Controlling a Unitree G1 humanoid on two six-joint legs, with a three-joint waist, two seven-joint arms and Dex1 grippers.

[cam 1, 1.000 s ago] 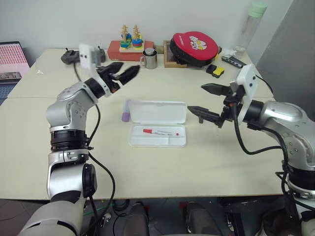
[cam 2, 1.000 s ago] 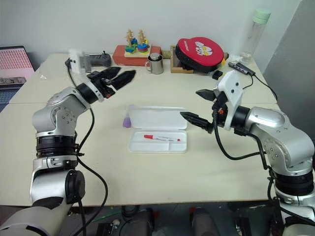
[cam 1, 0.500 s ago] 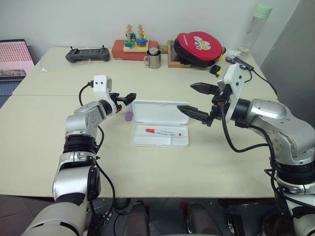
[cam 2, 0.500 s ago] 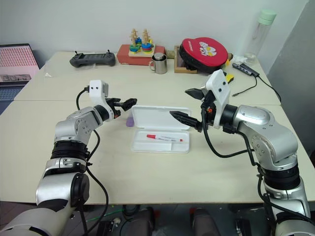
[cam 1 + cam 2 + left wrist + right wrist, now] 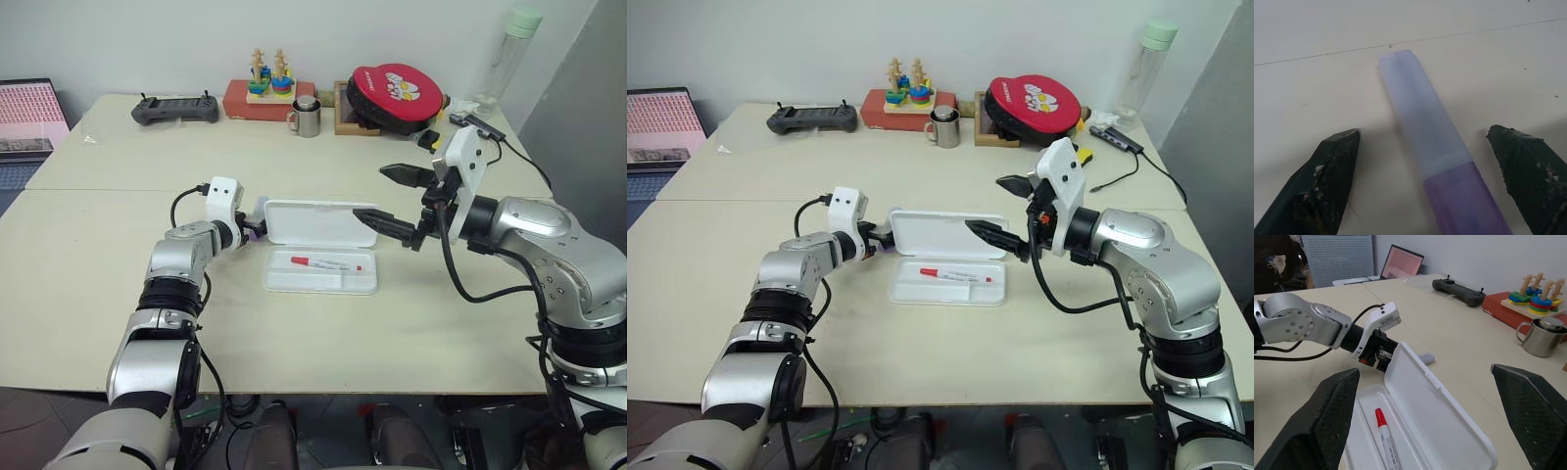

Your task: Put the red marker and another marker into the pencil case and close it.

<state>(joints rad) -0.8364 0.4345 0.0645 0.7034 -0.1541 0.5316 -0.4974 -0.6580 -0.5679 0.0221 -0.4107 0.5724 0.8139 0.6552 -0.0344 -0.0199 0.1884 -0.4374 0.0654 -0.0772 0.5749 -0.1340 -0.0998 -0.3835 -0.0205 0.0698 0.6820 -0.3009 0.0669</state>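
My left pincer (image 5: 1425,196) has dropped from mid-air to the table, fingers wide either side of the purple marker (image 5: 1422,147).

My wrist view shows the marker between my fingers, ungripped; in the head view my left pincer mostly hides it beside the pencil case (image 5: 318,284), open, red marker (image 5: 320,262) inside. My right pincer (image 5: 392,201) hangs wide beyond its far end.

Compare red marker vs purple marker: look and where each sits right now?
The red marker is slim and white-barrelled with a red cap; the purple marker is thicker and lilac. The red marker lies inside the open pencil case; the purple marker lies on the table outside it, between the open left gripper fingers. Both lie flat.
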